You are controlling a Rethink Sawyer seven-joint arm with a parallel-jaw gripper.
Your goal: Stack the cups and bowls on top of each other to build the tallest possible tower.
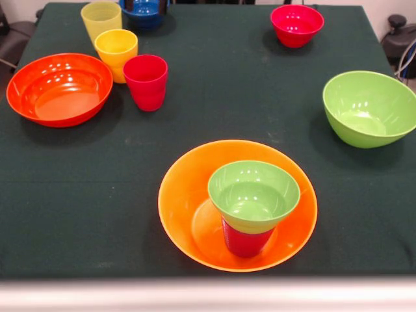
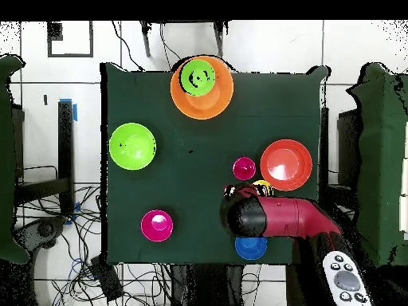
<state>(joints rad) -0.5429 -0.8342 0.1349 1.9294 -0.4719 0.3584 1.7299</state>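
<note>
Near the front edge stands the tower: a large yellow-orange bowl (image 1: 188, 195) (image 2: 219, 100) holds an upright dark reddish cup (image 1: 246, 242), and a small green bowl (image 1: 253, 195) (image 2: 197, 76) rests on that cup. At the far left a pale yellow cup (image 1: 101, 19), a yellow-orange cup (image 1: 116, 53) and a red-pink cup (image 1: 146, 81) (image 2: 244, 168) stand in a row beside the wide orange-red bowl (image 1: 58, 88) (image 2: 285, 163). The arm's end with the gripper (image 2: 237, 213) hangs above the yellow cups, next to the small blue bowl (image 1: 144, 13) (image 2: 251, 249). The overhead view shows only its top.
A large green bowl (image 1: 370, 107) (image 2: 132, 146) sits at the right side and a small red-pink bowl (image 1: 296, 25) (image 2: 157, 225) at the far right. The dark green tablecloth (image 1: 227, 97) covers the table. A grey button panel is built into the arm.
</note>
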